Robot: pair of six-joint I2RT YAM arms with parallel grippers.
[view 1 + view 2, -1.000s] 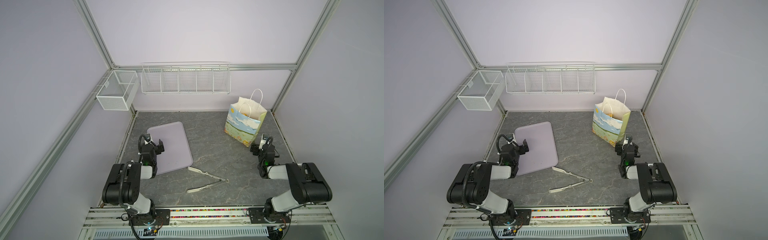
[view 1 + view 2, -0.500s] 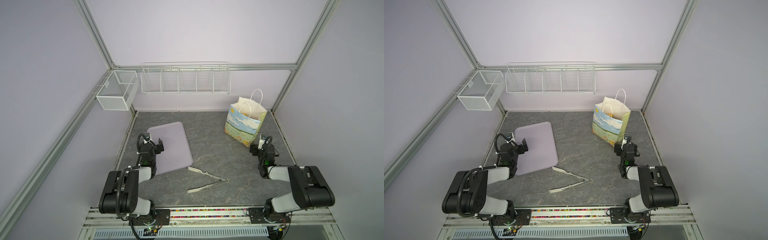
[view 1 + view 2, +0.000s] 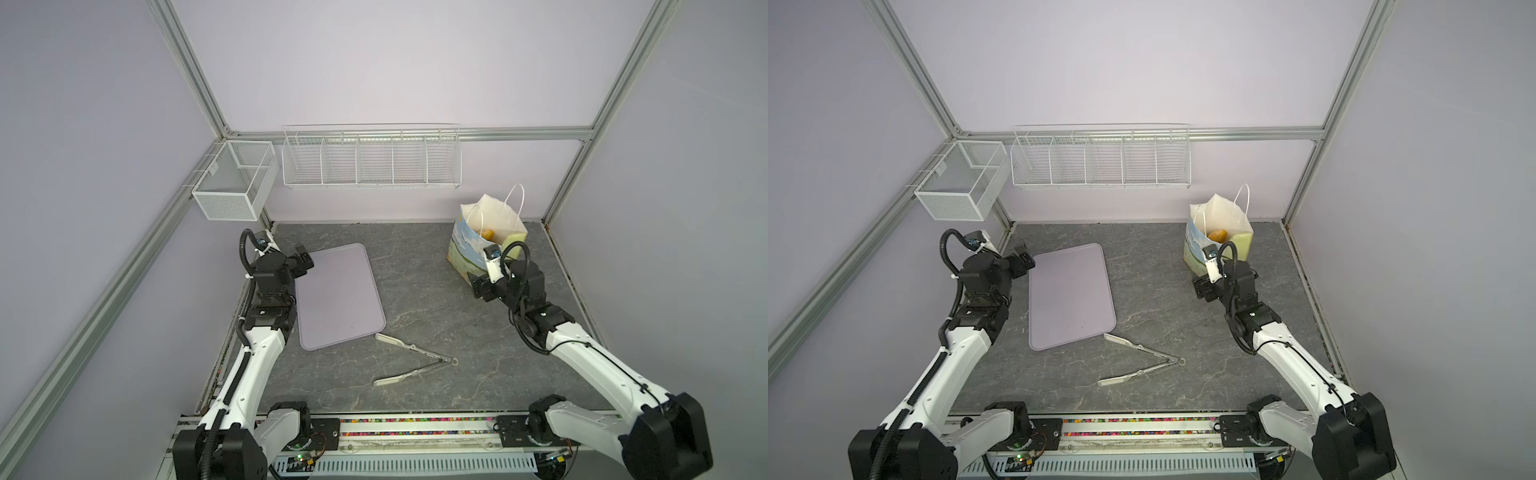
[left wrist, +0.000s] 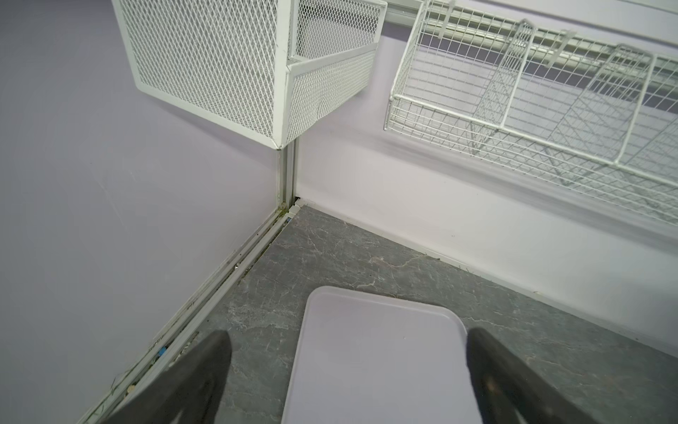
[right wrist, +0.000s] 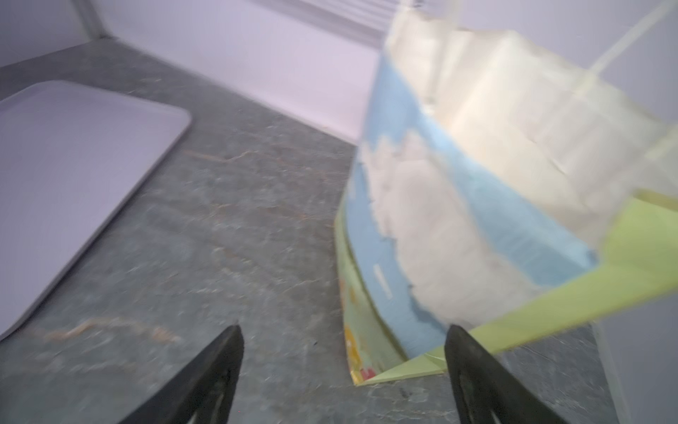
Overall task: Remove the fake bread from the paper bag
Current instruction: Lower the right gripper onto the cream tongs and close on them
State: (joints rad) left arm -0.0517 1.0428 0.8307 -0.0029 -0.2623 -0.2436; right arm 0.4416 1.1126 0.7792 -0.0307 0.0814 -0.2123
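The paper bag point(image 3: 464, 243) point(image 3: 1196, 246) stands upright at the back right of the table, with sky and clouds printed on it, green sides and white cord handles. One golden piece of fake bread point(image 3: 487, 235) point(image 3: 1217, 235) shows through its open mouth. My right gripper point(image 3: 478, 287) point(image 3: 1200, 287) hovers open just in front of the bag's near bottom corner; in the right wrist view the gripper point(image 5: 344, 328) is empty and the bag point(image 5: 440, 220) is blurred. My left gripper point(image 3: 305, 262) point(image 4: 346, 332) is open and empty over the far left corner of the tray.
A lilac tray point(image 3: 338, 295) point(image 3: 1069, 297) point(image 4: 378, 359) point(image 5: 73, 147) lies left of centre. Metal tongs point(image 3: 415, 361) point(image 3: 1144, 361) lie open near the front. A mesh box point(image 3: 235, 183) and a wire rack point(image 3: 372, 160) hang on the walls.
Both arms have unfolded from their bases and stretched forward. The right gripper has come up to the bag's near corner; the left one has moved to the tray's far corner.
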